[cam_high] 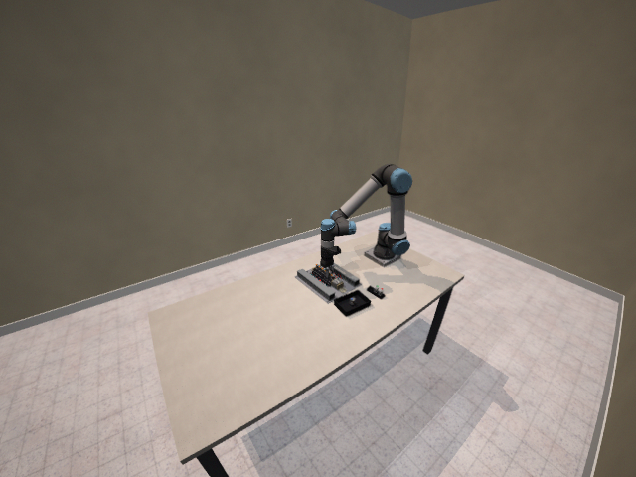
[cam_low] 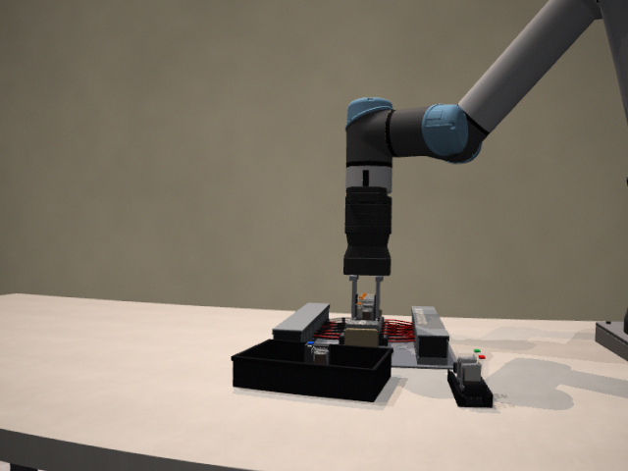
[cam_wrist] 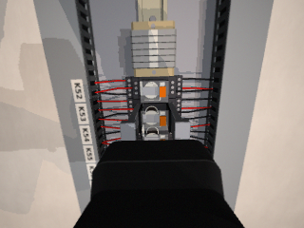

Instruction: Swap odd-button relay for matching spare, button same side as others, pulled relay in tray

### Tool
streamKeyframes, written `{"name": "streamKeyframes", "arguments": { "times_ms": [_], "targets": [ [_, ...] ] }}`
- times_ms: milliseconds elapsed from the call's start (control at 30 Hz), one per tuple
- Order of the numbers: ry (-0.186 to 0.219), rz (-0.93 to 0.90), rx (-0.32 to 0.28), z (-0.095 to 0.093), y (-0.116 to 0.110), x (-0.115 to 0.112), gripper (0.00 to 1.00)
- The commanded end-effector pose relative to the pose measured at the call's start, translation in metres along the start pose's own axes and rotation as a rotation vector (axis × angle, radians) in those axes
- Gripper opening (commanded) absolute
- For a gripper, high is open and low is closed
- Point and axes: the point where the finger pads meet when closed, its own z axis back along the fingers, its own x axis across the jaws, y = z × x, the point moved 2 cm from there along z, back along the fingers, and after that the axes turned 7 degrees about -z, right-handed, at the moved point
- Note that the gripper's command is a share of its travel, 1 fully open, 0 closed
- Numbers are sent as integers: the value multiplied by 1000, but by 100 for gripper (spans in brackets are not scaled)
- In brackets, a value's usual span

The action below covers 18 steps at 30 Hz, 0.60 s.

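My gripper [cam_low: 366, 315] [cam_wrist: 154, 112] is shut on an orange-button relay [cam_wrist: 151, 116], down at the socket row. Its orange button is on the right in the wrist view, the same side as on the neighbouring relay [cam_wrist: 151, 90]. Another relay [cam_wrist: 151, 135] shows partly on its other side; my gripper body hides the rest of the row. The held relay looks upright, but I cannot tell whether its top is level with the others. A blue-button relay [cam_low: 320, 354] [cam_high: 352, 300] is in the black tray [cam_low: 304, 380] [cam_high: 354, 309].
A small black holder [cam_low: 472, 397] right of the tray bears relays [cam_low: 469, 369] with green and red buttons. Grey wire ducts [cam_low: 301, 320] [cam_low: 428, 320] flank the row, with red and black wires between. Grey terminal blocks [cam_wrist: 163, 49] stand at the row's end.
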Motion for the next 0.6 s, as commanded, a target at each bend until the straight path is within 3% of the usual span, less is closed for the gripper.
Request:
{"name": "streamKeyframes", "arguments": {
  "times_ms": [0, 567],
  "targets": [
    [-2, 0, 0, 2, 0, 0, 0],
    [-2, 0, 0, 4, 0, 1, 0]
  ]
}}
